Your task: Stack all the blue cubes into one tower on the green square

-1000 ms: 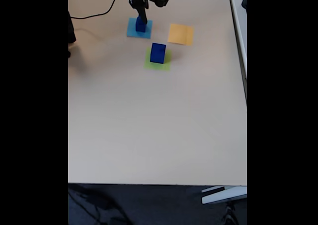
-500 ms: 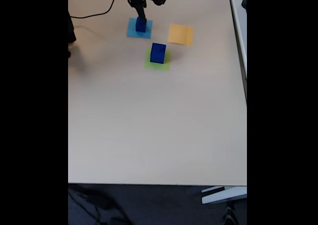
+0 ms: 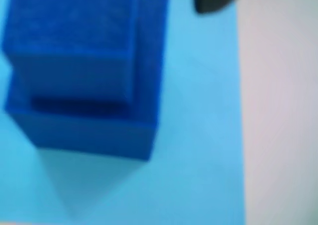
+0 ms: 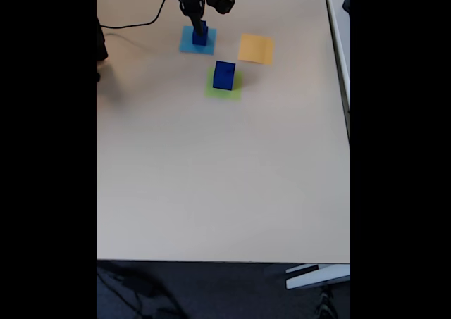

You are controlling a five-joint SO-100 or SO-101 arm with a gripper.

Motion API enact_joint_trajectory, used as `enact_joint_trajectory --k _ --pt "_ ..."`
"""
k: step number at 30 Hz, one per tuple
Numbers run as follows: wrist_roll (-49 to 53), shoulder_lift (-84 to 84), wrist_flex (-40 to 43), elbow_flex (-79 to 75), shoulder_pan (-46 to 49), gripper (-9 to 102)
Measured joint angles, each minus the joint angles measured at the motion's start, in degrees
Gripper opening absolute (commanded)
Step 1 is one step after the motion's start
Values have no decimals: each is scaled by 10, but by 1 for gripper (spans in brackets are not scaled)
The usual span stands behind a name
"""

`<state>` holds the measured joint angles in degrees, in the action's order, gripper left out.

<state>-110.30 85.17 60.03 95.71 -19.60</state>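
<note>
Hovering directly above two stacked blue cubes point(image 3: 79, 71) on the light-blue square point(image 4: 189, 43), the gripper point(image 4: 199, 24) has its jaws partly open and closing.

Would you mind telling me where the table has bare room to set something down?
In the fixed view, the whole near half of the table below the green square is bare. The orange-yellow square is empty too. It is crowded at the far edge, around the light-blue square, its blue cubes and the tool.

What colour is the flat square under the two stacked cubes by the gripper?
Light blue, seen best in the wrist view, beneath the dark-blue cubes.
</note>
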Motion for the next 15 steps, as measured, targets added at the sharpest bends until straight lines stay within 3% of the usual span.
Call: enact_joint_trajectory --k 15 --pt "5 0 0 10 11 12"
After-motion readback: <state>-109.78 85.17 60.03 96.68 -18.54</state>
